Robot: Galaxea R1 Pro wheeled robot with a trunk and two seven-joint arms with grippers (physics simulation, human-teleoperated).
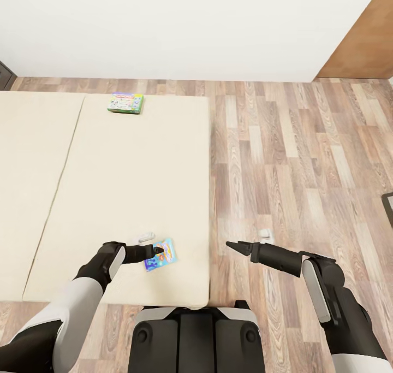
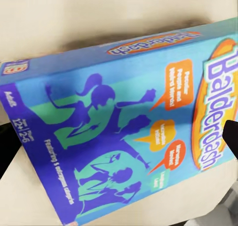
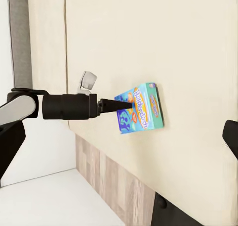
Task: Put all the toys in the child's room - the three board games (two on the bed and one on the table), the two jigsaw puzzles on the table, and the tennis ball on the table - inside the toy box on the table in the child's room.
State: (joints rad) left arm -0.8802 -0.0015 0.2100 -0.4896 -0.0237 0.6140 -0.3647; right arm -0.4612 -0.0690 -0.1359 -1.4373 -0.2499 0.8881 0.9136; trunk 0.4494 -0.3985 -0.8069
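from the head, your left gripper (image 1: 158, 250) sits on the blue board game (image 1: 161, 255) near the bed's (image 1: 109, 187) front edge; the grip is unclear. the green game (image 1: 125, 102) lies far off. your right gripper (image 1: 232, 247) looks open, empty, over the floor (image 1: 295, 160). your left wrist shows the blue box (image 2: 124, 132) close up. your right wrist shows the left gripper (image 3: 119, 104) touching that box (image 3: 140, 113).

You are in a home bedroom: a beige-mattressed bed (image 1: 109, 198) at 10 o'clock carries two board games (image 1: 125, 103), with wood plank floor (image 1: 295, 165) at 2 o'clock and a white wall (image 1: 180, 29) at 12.
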